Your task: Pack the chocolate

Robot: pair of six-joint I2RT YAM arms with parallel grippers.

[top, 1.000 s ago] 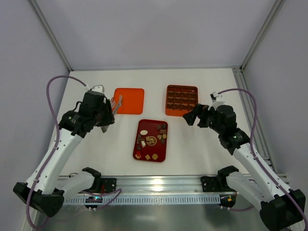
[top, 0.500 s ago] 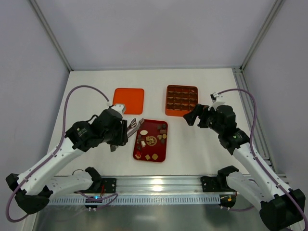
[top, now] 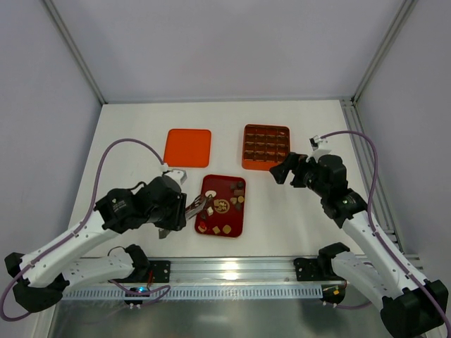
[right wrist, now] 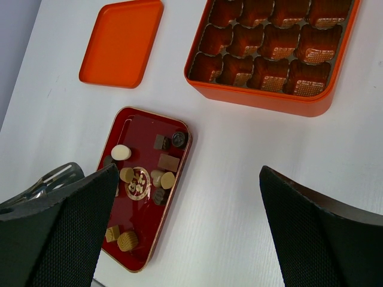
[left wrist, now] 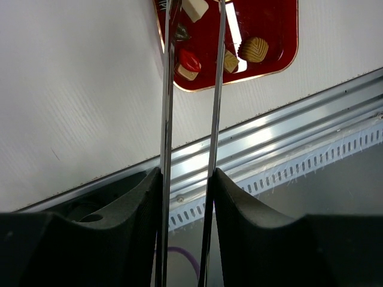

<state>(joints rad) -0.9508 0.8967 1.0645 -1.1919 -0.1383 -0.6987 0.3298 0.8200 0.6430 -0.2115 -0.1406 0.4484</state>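
The chocolate [top: 220, 205] is several small brown, tan and cream pieces lying in the dark red tray [top: 236, 215]. They also show in the right wrist view [right wrist: 163, 179] and the left wrist view [left wrist: 254, 49]. My left gripper [top: 182, 208] is shut on metal tongs [top: 198, 205]. The tongs' two blades [left wrist: 167, 89] run between my fingers [left wrist: 140, 209], and their tips reach over the tray's left edge near a dark piece [left wrist: 181, 33]. My right gripper [top: 282, 171] is open and empty, held above the table right of the tray [right wrist: 143, 128].
The orange box with a grid of cells [top: 266, 167] stands behind the tray at the right, its cells showing in the right wrist view [right wrist: 257, 98]. Its flat orange lid [top: 187, 147] lies to the left. A metal rail [top: 232, 267] runs along the near edge.
My left arm has swung from beside the orange lid toward the near side and right. The tongs' tips are now over the tray's left edge. The right arm has not moved.
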